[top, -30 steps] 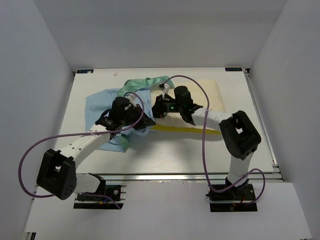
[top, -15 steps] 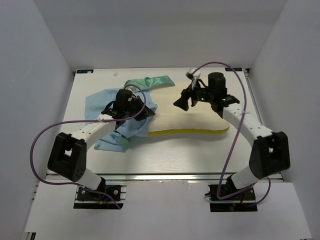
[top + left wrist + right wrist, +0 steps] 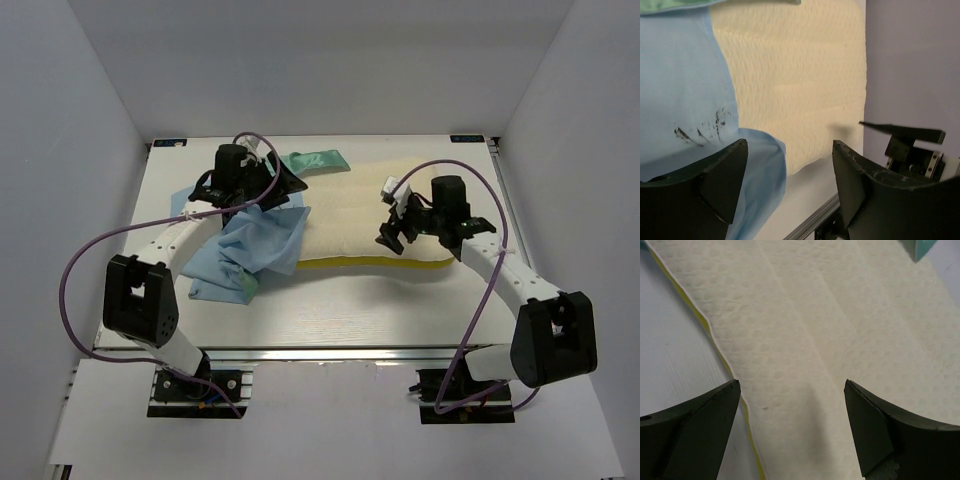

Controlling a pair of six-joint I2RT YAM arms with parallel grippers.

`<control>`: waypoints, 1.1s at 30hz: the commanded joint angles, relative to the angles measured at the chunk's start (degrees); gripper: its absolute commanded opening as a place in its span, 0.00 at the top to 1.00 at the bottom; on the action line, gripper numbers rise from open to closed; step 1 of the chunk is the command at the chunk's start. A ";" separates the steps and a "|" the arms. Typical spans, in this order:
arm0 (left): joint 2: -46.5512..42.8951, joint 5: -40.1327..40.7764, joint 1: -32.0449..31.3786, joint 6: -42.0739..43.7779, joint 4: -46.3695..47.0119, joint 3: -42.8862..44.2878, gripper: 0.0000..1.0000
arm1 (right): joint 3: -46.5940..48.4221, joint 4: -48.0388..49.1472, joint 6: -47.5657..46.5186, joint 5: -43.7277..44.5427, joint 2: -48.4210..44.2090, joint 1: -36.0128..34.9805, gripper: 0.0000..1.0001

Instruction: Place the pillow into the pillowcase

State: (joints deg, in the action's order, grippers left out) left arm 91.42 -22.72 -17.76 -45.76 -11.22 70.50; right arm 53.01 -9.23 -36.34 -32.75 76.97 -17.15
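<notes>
The cream pillow [image 3: 365, 215] lies flat mid-table, its yellow piped edge along the near side. Its left end is covered by the pillowcase [image 3: 250, 245], rumpled light blue with a mint-green flap [image 3: 315, 160] at the back. My left gripper [image 3: 288, 180] hovers open over the back left, where cloth meets pillow. In the left wrist view nothing sits between its fingers [image 3: 722, 175]; the blue pillowcase [image 3: 685, 100] and the pillow [image 3: 795, 75] lie below. My right gripper [image 3: 393, 237] hangs open over the pillow's right part; the pillow [image 3: 805, 340] and its piping [image 3: 715, 340] show underneath.
White enclosure walls stand close on the left, back and right. A metal rail [image 3: 380, 352] runs along the table's near edge, just beyond both arm bases. Purple cables loop from each arm over the table.
My left gripper let go of the blue cloth, opened and swung toward the back. My right gripper opened wide and moved from the pillowcase's mouth out over the pillow's right part.
</notes>
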 commanded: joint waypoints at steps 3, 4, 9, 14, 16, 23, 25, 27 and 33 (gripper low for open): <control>-5.72 -2.43 0.01 13.13 -12.30 6.56 0.19 | 1.30 1.68 -3.03 -2.13 -0.77 1.41 0.11; -6.42 -0.68 0.09 16.98 -13.55 7.80 0.19 | 1.13 1.41 -3.99 -3.36 -0.68 1.41 0.11; -2.93 3.02 -0.61 33.41 -16.99 15.61 0.21 | 3.31 -4.36 -14.51 -9.16 0.37 -0.51 0.11; 6.11 3.92 -2.01 43.90 -19.62 25.02 0.23 | 4.81 -3.79 -16.50 -9.96 1.08 -2.36 0.11; 9.03 3.21 -2.80 47.58 -19.71 28.53 0.24 | 5.96 0.51 -11.50 -6.73 2.73 -2.36 0.11; 19.49 4.26 -7.02 58.05 -21.56 35.57 0.23 | 25.97 3.63 0.38 -5.03 20.48 2.29 0.11; 21.78 7.24 -7.55 59.20 -20.51 36.99 0.23 | 33.28 1.06 1.62 -7.58 25.48 3.08 0.12; 22.84 11.18 -7.90 60.17 -17.88 37.17 0.23 | 34.61 1.66 2.32 -8.81 26.74 3.08 0.12; 27.32 21.45 -8.17 63.95 -15.59 38.49 0.24 | 32.33 5.45 3.90 -8.91 26.92 3.08 0.12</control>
State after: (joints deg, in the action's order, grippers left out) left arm 119.59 -9.26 -26.20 14.85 -29.63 106.65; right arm 85.38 -6.96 -34.37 -39.70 104.86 -13.63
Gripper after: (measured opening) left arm 0.761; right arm 0.883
